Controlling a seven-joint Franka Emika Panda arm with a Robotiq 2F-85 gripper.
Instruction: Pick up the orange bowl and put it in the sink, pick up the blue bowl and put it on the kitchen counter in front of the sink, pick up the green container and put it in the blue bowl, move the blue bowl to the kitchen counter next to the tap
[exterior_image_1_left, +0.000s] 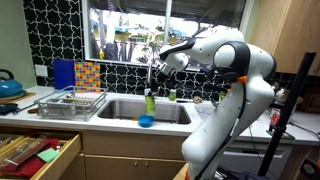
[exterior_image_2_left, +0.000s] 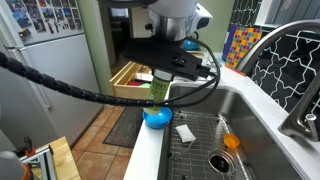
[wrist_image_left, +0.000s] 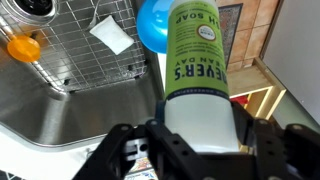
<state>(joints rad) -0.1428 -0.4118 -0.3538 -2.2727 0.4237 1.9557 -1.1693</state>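
My gripper (wrist_image_left: 196, 135) is shut on the green container (wrist_image_left: 200, 60), a green-labelled soap bottle held upright. In both exterior views the container (exterior_image_1_left: 150, 103) (exterior_image_2_left: 158, 88) hangs just above the blue bowl (exterior_image_1_left: 146, 121) (exterior_image_2_left: 157, 117). The bowl sits on the counter strip in front of the sink. In the wrist view the blue bowl (wrist_image_left: 150, 25) shows partly behind the bottle. The orange bowl (exterior_image_2_left: 231, 142) (wrist_image_left: 23, 45) lies in the sink on the wire grid. The gripper (exterior_image_1_left: 153, 72) (exterior_image_2_left: 168, 68) reaches down over the sink's front edge.
A white scrap (exterior_image_2_left: 185, 132) (wrist_image_left: 110, 35) lies on the sink grid near the drain (exterior_image_2_left: 220, 160). The tap (exterior_image_2_left: 285, 55) curves over the sink. A dish rack (exterior_image_1_left: 70, 100) and a kettle (exterior_image_1_left: 8, 85) stand on the counter. A drawer (exterior_image_1_left: 35, 150) (exterior_image_2_left: 135, 78) stands open below.
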